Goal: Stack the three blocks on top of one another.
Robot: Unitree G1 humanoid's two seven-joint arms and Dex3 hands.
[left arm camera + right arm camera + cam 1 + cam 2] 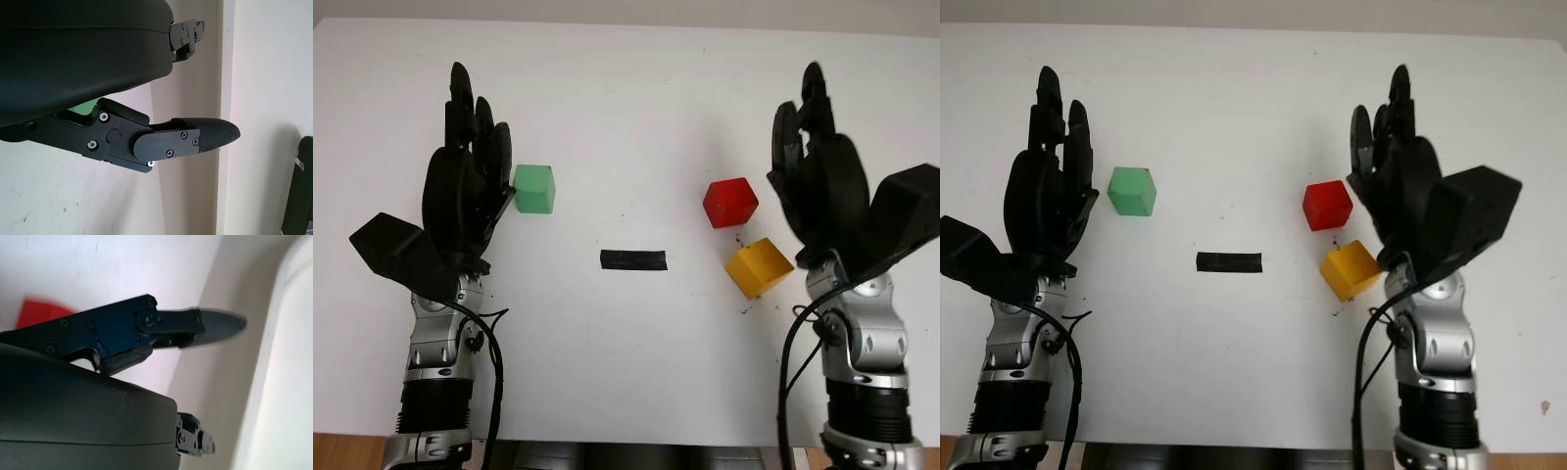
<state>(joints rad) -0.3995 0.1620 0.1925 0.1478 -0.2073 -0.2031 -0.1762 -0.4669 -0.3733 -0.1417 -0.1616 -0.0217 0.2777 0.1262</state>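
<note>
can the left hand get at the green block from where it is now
Probably yes. The left hand is open, to the left of the green block, with its fingers well above the table. Nothing lies between them; the red block and yellow block sit far across the table.

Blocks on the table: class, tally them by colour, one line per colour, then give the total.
Green block: 1
Red block: 1
Yellow block: 1
Total: 3
</note>
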